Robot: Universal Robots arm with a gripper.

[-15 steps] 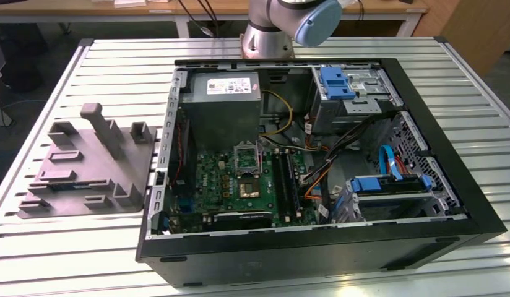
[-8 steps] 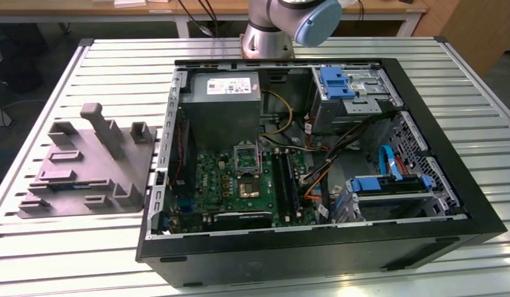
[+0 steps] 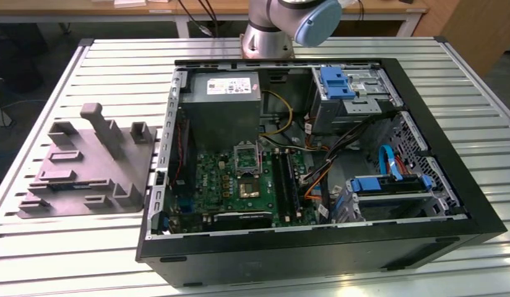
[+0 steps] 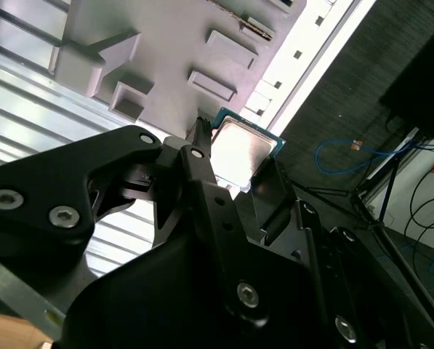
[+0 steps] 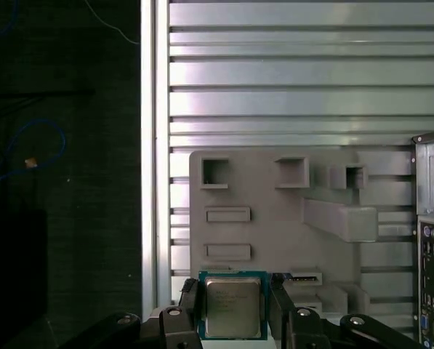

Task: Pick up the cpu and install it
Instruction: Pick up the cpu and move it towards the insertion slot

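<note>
A slatted metal table [image 3: 49,260] carries the grey tray [image 3: 82,173] on the exterior view's left, the open computer case [image 3: 478,216] on its right. In the first wrist view the gripper [image 5: 234,299] pinches the cpu [image 5: 233,311] by two edges over the tray; so thin a hold could let it tilt or slip. Small, square, pale metal top, green rim, seemingly lifted clear.

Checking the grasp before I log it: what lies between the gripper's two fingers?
The cpu fills the gap between the fingers of the gripper, in both wrist views.
</note>
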